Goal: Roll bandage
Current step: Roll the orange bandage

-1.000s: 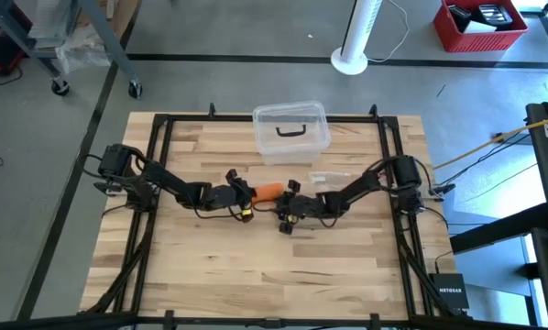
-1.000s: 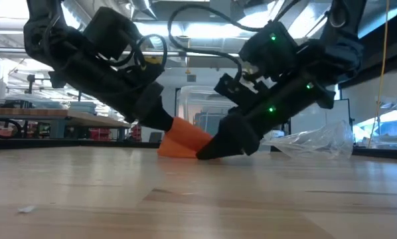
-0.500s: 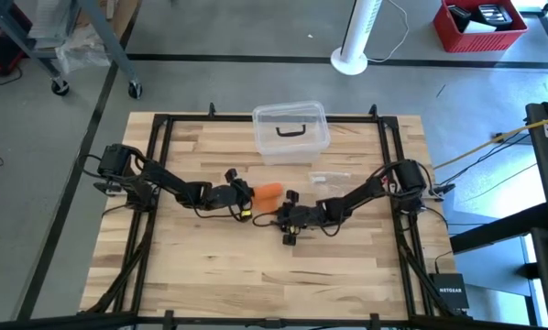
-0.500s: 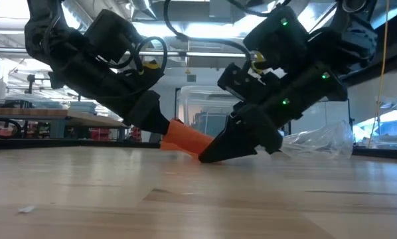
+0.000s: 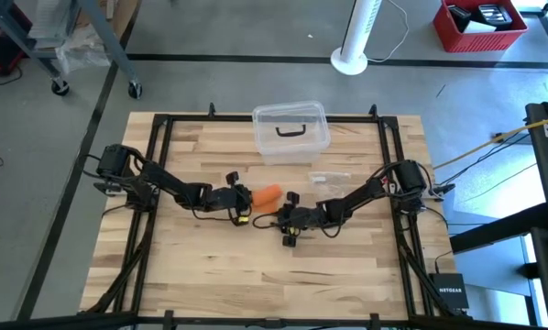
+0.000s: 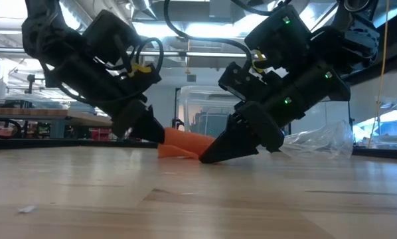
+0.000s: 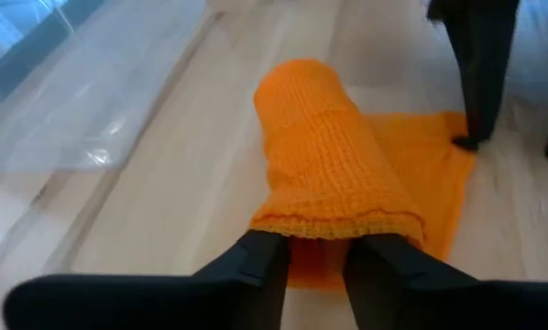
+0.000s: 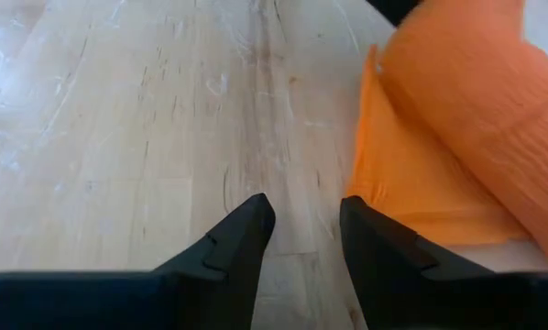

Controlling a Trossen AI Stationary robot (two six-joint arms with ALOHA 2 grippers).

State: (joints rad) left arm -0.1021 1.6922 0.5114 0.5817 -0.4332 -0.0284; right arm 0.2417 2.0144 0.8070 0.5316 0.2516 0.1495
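While half-rolled, bandage [image 5: 268,193] on table [image 5: 347,275]

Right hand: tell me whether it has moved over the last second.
Yes. In the high view the right hand has pulled off the orange bandage, toward the table's near edge, farther from the clear plastic box.
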